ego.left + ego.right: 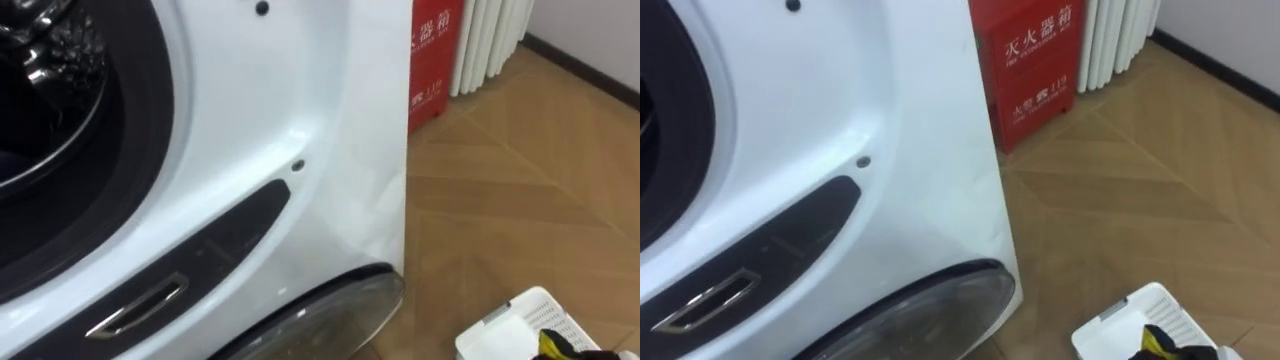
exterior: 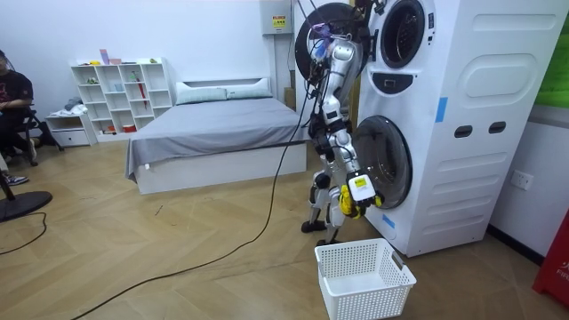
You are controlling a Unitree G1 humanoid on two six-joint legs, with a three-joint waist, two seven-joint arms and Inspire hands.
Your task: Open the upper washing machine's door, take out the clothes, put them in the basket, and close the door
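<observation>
The white washing machine (image 1: 300, 100) stands close in front of me, its upper drum opening (image 1: 50, 90) dark at the top left. The round glass door of the lower drum (image 1: 340, 310) shows at the bottom edge. A white laundry basket (image 1: 520, 320) stands on the floor at the lower right, in front of the machine (image 2: 364, 276). My right hand (image 1: 578, 350) hangs low over the basket with something yellow (image 1: 548, 343) at it. The hand (image 2: 358, 189) sits beside the lower door, its fingers too small to read. In the room view I stand upright facing the stacked machines.
A red cabinet (image 1: 435, 60) stands against the wall right of the machine, with a white radiator (image 1: 490, 40) beyond it. Wooden floor spreads to the right. Behind me are a bed (image 2: 213, 124) and a white shelf (image 2: 120, 93). A person (image 2: 13, 102) sits at the room view's left.
</observation>
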